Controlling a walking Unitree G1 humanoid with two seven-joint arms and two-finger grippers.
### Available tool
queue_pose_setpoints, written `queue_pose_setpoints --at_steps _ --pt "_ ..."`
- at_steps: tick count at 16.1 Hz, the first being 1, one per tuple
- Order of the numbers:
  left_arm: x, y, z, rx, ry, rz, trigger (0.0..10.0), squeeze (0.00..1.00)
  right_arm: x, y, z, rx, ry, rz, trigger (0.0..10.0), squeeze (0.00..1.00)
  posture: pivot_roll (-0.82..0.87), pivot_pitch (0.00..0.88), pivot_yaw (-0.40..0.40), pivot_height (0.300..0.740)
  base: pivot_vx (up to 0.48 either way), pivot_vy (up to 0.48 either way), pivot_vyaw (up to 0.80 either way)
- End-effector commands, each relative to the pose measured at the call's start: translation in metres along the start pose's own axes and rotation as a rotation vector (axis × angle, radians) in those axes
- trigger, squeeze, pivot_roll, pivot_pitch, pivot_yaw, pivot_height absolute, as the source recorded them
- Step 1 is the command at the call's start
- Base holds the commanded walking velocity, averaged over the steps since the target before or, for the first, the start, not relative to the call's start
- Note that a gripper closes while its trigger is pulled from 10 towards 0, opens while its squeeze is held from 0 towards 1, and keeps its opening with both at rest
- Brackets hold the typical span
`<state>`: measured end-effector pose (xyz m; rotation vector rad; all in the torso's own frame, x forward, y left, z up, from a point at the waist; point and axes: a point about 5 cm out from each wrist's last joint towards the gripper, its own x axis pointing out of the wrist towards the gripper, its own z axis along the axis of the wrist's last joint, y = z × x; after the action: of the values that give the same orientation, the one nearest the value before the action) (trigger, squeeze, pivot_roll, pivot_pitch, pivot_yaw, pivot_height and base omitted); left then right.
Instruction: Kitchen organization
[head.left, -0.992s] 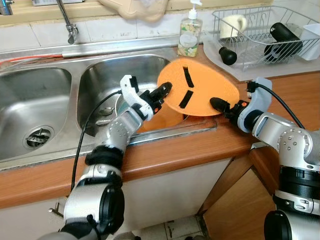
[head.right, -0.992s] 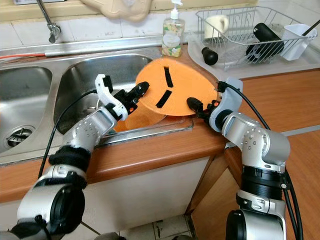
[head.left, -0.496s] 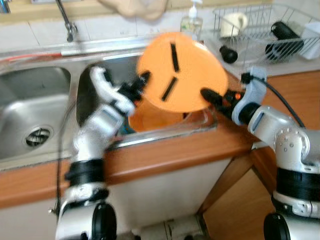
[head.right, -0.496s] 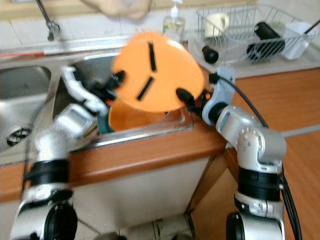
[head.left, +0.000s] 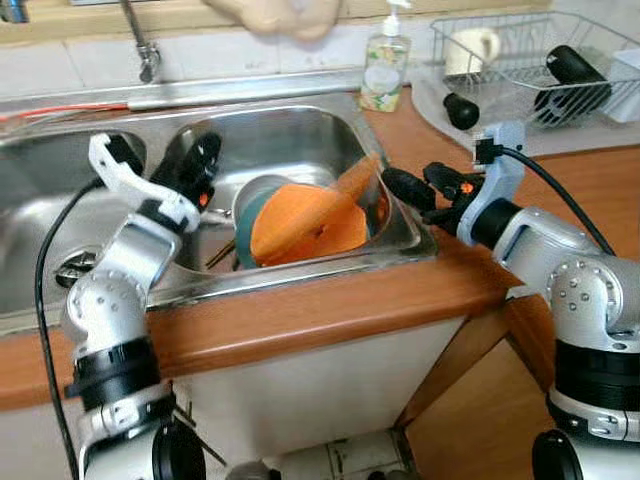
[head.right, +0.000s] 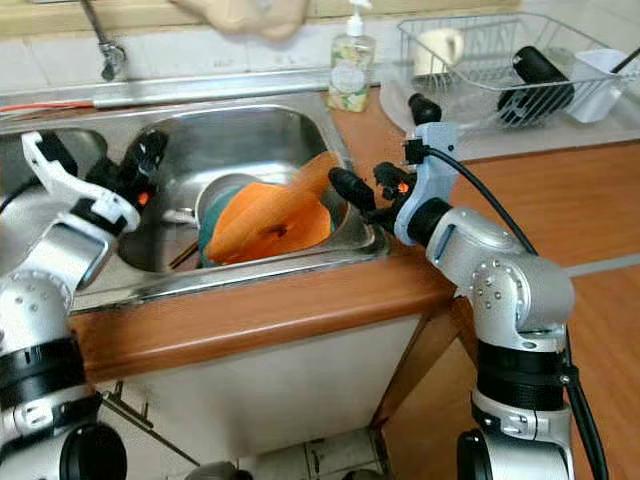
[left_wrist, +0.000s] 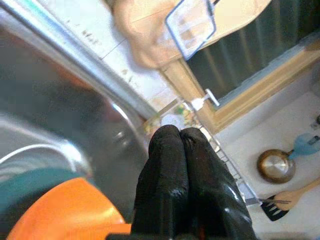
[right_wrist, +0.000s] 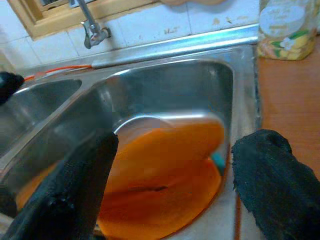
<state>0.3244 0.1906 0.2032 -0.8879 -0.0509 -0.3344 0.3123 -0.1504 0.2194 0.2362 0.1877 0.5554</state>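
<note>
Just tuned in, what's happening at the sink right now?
The orange board now lies tilted in the right sink basin, leaning on a teal bowl; a second ago both grippers held it up over the counter edge. The left gripper, shut, has pulled back to the basin's left rim. The right gripper is open at the right rim.

1. You are looking at a right sink basin (head.left: 300, 130) with its near half taken up by an orange cutting board (head.left: 305, 220) leaning on a teal bowl (head.left: 245, 205).
2. The far half is lying open.
3. A soap bottle (head.left: 383, 70) and dish rack (head.left: 530, 60) are crowding the far right counter.
</note>
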Motion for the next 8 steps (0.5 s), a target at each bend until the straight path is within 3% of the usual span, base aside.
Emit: queue_pose_setpoints --at_steps 1,5,6,7,8 --pt "0.001 -0.004 -0.008 0.031 0.039 0.007 0.0 0.0 0.0 0.004 0.003 -0.023 -0.005 0.022 10.0 0.0 -0.02 0.0 0.018 0.74 0.0 0.0 0.0" --pt "-0.001 -0.003 -0.025 0.145 0.138 0.032 0.0 0.0 -0.002 0.003 0.002 -0.043 0.002 0.015 10.0 0.0 -0.03 0.0 0.025 0.74 0.0 0.0 0.0" --pt "-0.002 -0.001 -0.027 0.188 0.143 0.056 0.0 0.0 -0.003 0.003 0.001 -0.054 0.005 0.01 10.0 0.0 -0.03 0.0 0.029 0.74 0.0 0.0 0.0" --pt "-0.002 0.001 -0.028 0.284 0.151 0.071 0.0 0.0 -0.004 0.003 -0.001 -0.087 0.006 -0.008 10.0 0.0 -0.03 0.0 0.029 0.74 0.0 0.0 0.0" --pt "-0.003 0.003 -0.026 0.399 0.131 0.102 1.7 0.0 -0.004 0.003 -0.004 -0.118 0.003 -0.03 10.0 0.0 -0.03 0.0 0.029 0.74 0.0 0.0 0.0"
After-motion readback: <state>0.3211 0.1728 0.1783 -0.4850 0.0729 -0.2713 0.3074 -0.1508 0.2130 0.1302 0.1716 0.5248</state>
